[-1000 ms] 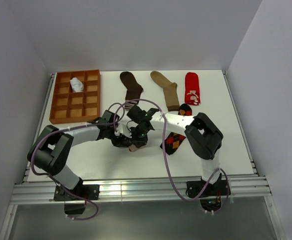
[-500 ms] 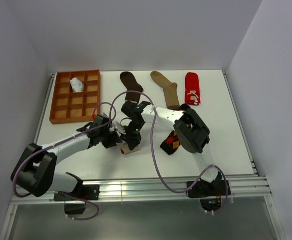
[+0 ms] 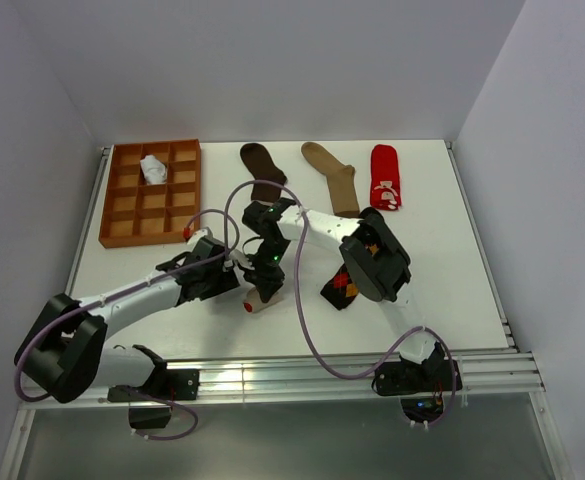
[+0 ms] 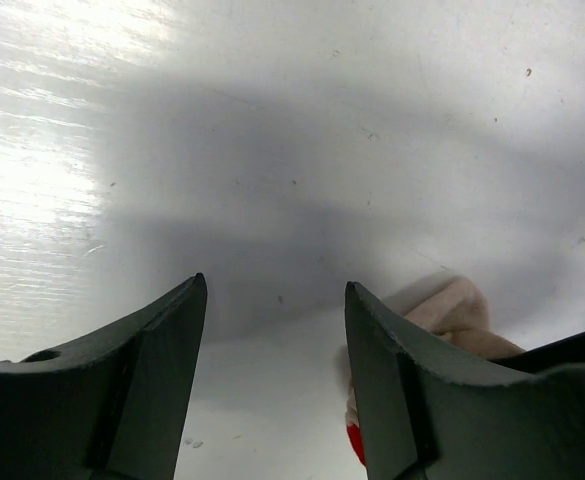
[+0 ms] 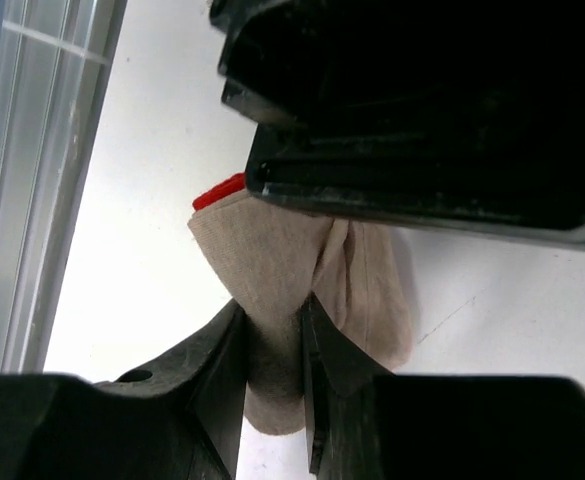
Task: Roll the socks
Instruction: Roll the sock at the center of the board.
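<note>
Right now the beige red-toed sock point(image 5: 272, 260) sits bunched on the white table point(image 3: 452, 280) near its front middle, and my right gripper point(image 5: 275, 315) is the one that has it: its fingers are pressed in on a fold of the beige cloth, which runs down between them, the red toe peeking out at the far side of the bundle. My left gripper point(image 4: 274, 287) stands just beside it with its fingers spread and only bare table in the gap. From the left wrist camera the sock lies off to one side, past the outer face of the finger at the right of that view, not between the two. From above, the red toe points toward the left arm and the bundle runs back under the right gripper; it is too crumpled for me to call a clean long axis. I judge the left would need to slide sideways toward the right arm before it could close on any cloth.
</note>
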Robot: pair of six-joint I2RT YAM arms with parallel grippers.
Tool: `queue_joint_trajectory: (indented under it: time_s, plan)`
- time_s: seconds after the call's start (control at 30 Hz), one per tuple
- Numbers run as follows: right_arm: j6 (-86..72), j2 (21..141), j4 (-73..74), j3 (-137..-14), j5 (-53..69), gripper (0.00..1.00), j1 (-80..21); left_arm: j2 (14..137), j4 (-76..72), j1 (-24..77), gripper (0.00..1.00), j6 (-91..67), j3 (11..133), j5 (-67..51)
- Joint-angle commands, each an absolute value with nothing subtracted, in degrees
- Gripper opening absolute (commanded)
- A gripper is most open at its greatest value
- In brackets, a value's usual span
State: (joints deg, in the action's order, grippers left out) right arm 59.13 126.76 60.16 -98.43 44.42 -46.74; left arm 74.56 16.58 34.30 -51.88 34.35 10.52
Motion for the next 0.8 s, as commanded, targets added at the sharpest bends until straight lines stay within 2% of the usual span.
queue_joint_trajectory:
  time_s: [0.0,0.23,0.5,0.77]
  plan:
    - [35.3,134.1,62.7,-99.8,34.3,0.25,-41.0,65.4,11.5,42.4,0.63,-49.8,35.3,13.5]
    - [35.2,137.4,65.2,-102.7,33.5,0.25,-40.9,61.5,13.7,44.8,0.66,-48.6,35.2,15.8]
    - [33.8,136.7,62.8,-100.2,31.4,0.24,-41.0,60.8,14.8,44.4,0.66,-54.9,29.7,17.6]
    - [32.5,137.0,62.9,-100.2,31.3,0.24,-41.0,53.3,16.8,38.3,0.68,-57.1,27.7,16.4]
